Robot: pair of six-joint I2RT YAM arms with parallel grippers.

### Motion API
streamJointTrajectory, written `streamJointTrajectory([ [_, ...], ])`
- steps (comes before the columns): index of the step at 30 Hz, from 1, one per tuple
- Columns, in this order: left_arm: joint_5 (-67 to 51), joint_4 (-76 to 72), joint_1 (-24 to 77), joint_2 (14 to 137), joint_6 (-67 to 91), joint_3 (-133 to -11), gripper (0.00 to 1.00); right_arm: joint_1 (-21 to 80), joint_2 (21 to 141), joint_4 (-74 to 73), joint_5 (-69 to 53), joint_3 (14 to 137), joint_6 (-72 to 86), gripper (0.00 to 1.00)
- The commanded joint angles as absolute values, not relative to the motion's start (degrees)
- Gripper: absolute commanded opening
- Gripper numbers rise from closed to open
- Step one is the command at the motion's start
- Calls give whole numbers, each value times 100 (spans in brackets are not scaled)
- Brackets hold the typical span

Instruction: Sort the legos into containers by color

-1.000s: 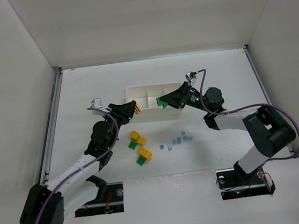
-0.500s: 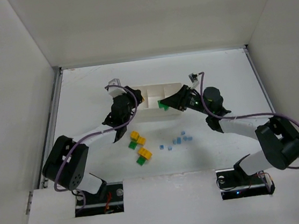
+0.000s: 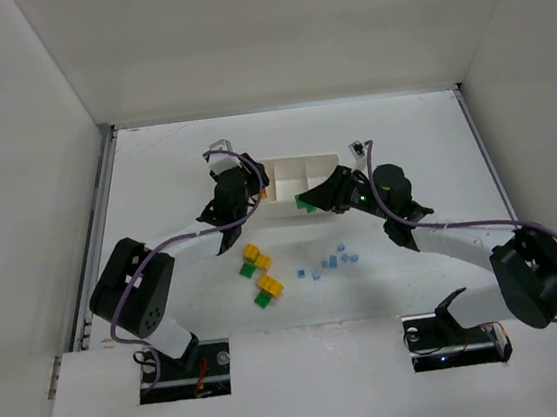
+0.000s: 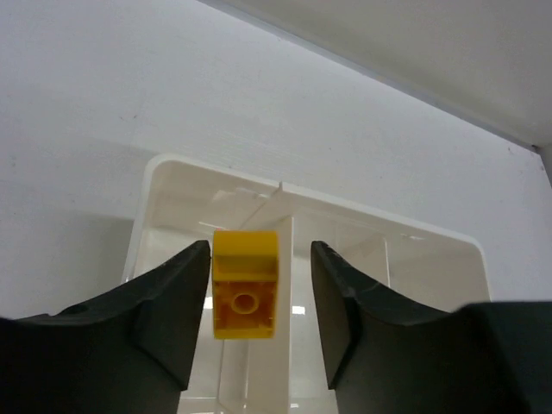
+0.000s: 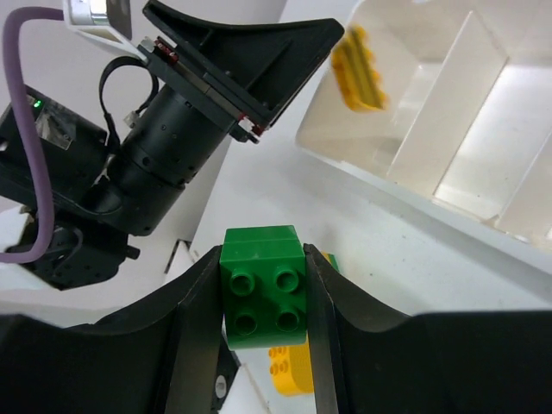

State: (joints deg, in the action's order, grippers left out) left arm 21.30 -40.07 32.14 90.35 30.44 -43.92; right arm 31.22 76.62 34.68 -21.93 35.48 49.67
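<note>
Presently a yellow brick [image 4: 246, 285] is framed by the left gripper's [image 4: 259, 252] parted fingers [image 4: 164, 306] above the tray [image 4: 164, 169]. The green brick [image 5: 263, 286] clamped by the right gripper [image 5: 263, 259] should be released over another compartment.

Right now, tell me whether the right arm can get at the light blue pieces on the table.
Probably not yet. The light blue pieces lie uncovered near it, but the right tool is shut on a green brick.
</note>
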Motion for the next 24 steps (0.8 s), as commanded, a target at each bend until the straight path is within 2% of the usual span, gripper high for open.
streamJointTrajectory([
  [1, 2197, -4113, 3256, 8614, 2962, -4465, 51, 3177, 7541, 3507, -2065, 3806, 4807, 30],
  [7, 2092, -3965, 3440, 7675, 3277, -3921, 53, 3239, 7716, 3621, -2065, 3902, 5018, 32],
  [13, 1223, -3920, 3669, 6716, 4621, -3209, 51, 3247, 7997, 4156, -2153, 3999, 5729, 33],
  [24, 220, -5272, 3590, 6679, 6371, -2417, 53, 3247, 8674, 5642, -2224, 4043, 7329, 33],
])
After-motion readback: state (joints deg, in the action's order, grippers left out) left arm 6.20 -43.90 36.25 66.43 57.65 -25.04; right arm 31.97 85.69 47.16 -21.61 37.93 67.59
